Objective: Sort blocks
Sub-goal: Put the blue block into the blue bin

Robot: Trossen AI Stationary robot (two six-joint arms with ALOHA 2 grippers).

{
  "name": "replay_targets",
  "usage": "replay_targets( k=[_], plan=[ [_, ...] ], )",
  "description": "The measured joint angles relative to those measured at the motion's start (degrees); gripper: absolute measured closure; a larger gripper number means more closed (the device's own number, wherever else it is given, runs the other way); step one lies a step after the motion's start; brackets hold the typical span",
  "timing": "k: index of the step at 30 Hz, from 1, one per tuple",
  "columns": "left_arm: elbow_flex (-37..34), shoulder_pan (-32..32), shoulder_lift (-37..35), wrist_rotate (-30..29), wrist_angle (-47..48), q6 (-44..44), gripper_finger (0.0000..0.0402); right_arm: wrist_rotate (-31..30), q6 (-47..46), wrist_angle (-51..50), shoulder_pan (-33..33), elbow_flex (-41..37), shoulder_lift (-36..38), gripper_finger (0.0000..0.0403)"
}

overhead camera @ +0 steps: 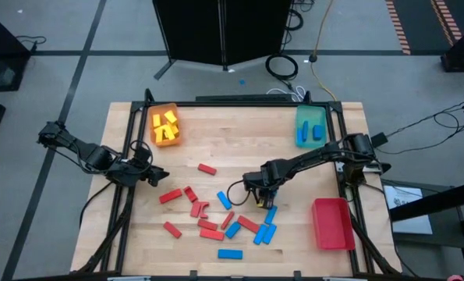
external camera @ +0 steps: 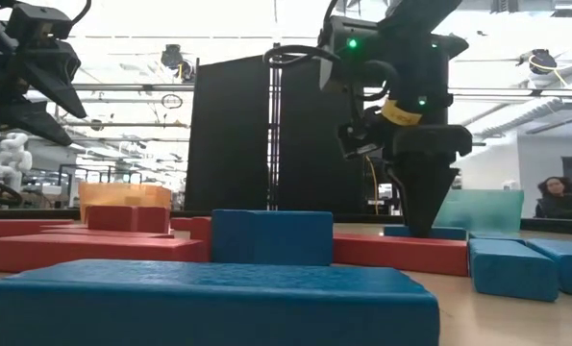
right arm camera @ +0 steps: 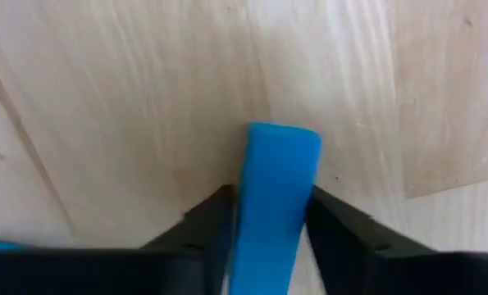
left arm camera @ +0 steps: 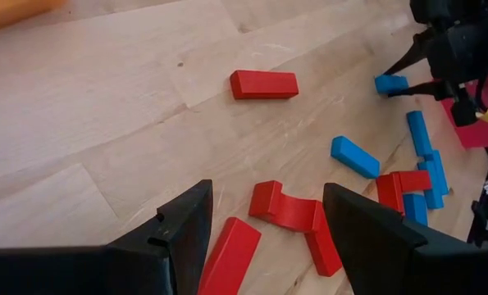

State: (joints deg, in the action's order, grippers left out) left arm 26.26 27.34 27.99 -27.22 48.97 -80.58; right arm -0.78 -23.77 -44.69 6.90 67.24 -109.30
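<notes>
Red and blue blocks lie scattered flat on the wooden table (overhead camera: 239, 148), mostly at its near middle. My right gripper (overhead camera: 263, 197) points straight down at the table's centre, shut on one blue block (right arm camera: 278, 188), which also shows in the left wrist view as the blue block (left arm camera: 389, 83). My left gripper (left arm camera: 268, 192) hangs open above the table's left side (overhead camera: 148, 173), slanting down toward a cluster of red blocks (left arm camera: 289, 211), touching nothing. My right gripper pinches the blue block's two long sides (right arm camera: 252, 205) between its two fingers (right arm camera: 211, 217). The fingers come from above, pointing down, and lie across the block. The block lies flat on the table, and its free end sticks out beyond the fingers.
An orange tray (overhead camera: 165, 139) with yellow blocks stands at the far left, a teal tray (overhead camera: 302, 129) with blue blocks at the far right, and a red tray (overhead camera: 332, 225) at the near right. More blue blocks (overhead camera: 264, 232) lie just nearward of my right gripper.
</notes>
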Motion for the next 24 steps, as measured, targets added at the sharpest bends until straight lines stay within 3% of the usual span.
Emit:
replay_targets(
  k=[3, 11, 16, 24],
  plan=[
    [0.00, 0.01, 0.00, 0.00, 0.00, 0.02, 0.0174, 0.00, -0.20, -0.15, -0.30, 0.00, 0.03, 0.0340],
    [0.00, 0.01, 0.01, 0.00, 0.04, 0.52, 0.0174, 1.63, -0.59, -3.67, -0.18, 3.52, -0.35, 0.0342],
    [0.00, -0.01, 0.02, 0.00, 0.07, 0.52, 0.0174, 1.63, 2.43, -6.74, -0.13, 12.96, -0.11, 0.0342],
    [0.00, 0.00, 0.01, -0.02, 0.19, 0.52, 0.0174, -4.44, 9.68, -12.14, -5.20, 25.65, -0.09, 0.0342]
  ],
)
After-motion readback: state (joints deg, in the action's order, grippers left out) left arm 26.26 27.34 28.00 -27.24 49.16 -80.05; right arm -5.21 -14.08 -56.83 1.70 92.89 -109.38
